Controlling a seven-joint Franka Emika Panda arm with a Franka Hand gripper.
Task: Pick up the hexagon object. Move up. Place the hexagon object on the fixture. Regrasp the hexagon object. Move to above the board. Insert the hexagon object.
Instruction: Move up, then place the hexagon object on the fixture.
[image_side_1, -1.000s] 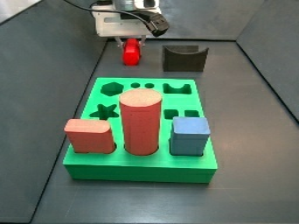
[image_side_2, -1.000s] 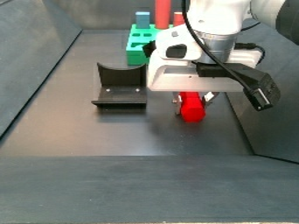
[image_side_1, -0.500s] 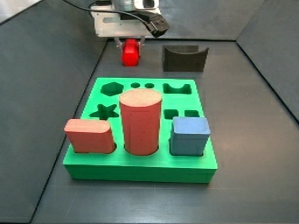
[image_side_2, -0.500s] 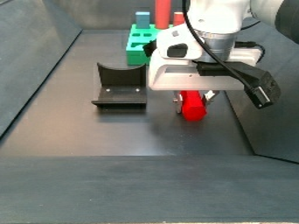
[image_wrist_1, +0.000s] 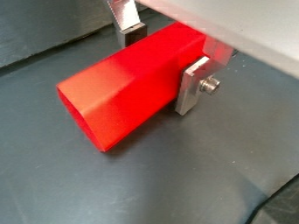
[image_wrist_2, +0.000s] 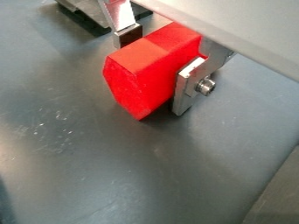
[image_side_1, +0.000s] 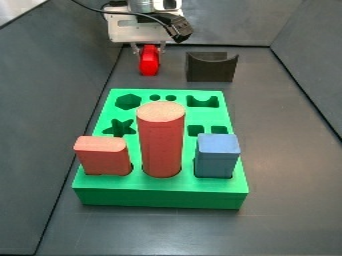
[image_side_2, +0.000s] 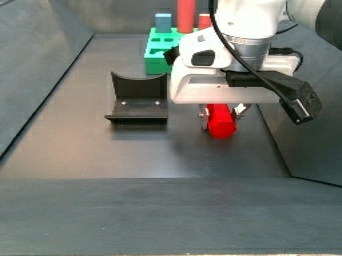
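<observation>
— Wrist views: what did the gripper (image_wrist_1: 163, 66) have?
— Hexagon (image_wrist_2: 149, 70), red, lying on the dark floor, silver fingers (image_wrist_1: 193, 86) pinching its flanks.
— Side views?
— Gripper (image_side_1: 150, 45) low beyond the board (image_side_1: 201, 196); hexagon (image_side_2: 221, 122) beside the fixture (image_side_2: 135, 99), apart from it.
— Any writing?
— None readable.

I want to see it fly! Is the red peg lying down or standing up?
Lying down. The hexagon object rests lengthwise on the dark floor, with the tool down around it, one silver finger on each side.
</observation>
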